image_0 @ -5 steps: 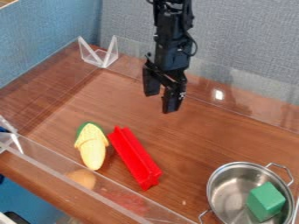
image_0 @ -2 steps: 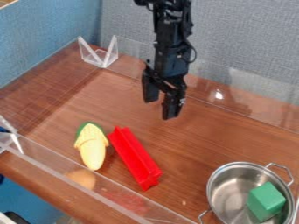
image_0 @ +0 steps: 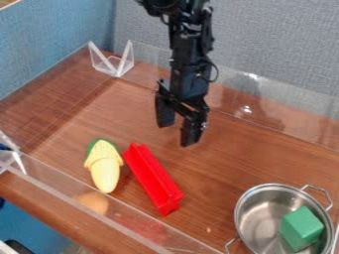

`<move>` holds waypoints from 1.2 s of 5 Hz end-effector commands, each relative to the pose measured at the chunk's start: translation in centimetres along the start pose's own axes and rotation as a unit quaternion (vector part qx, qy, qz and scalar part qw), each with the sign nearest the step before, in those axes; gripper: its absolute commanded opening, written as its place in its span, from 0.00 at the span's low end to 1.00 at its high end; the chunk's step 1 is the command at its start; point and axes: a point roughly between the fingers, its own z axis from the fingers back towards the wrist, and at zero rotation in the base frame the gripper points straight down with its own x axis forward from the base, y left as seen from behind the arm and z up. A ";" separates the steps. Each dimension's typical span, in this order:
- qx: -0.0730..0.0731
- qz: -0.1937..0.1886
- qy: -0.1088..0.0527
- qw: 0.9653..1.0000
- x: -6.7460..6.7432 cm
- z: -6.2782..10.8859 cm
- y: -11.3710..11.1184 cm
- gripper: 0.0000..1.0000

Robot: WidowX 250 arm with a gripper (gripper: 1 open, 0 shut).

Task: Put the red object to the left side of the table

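Observation:
The red object [image_0: 154, 178] is a long bright red bar lying flat on the table [image_0: 79, 109], near the front acrylic wall. It touches or almost touches a yellow-and-green toy corn [image_0: 103, 164] on its left. My gripper [image_0: 176, 125] hangs pointing straight down above the middle of the table, behind and slightly right of the red bar. Its two dark fingers stand apart with nothing between them, so it is open. A clear gap separates it from the red bar.
A steel pot [image_0: 279, 218] at the front right holds a small green cube [image_0: 302, 228]. Low clear acrylic walls [image_0: 113, 58] edge the tabletop. Bare wood lies at the left of the table.
The gripper has shifted a little toward the front and left and sunk slightly, nearer the red bar. The objects have not moved.

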 end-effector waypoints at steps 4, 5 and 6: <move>-0.001 0.057 -0.046 0.997 -1.1 2.1 -0.3 1.00; -0.006 0.067 -0.050 0.997 -1.4 2.0 -0.5 1.00; -0.011 0.076 -0.053 0.996 -1.6 1.8 -0.7 1.00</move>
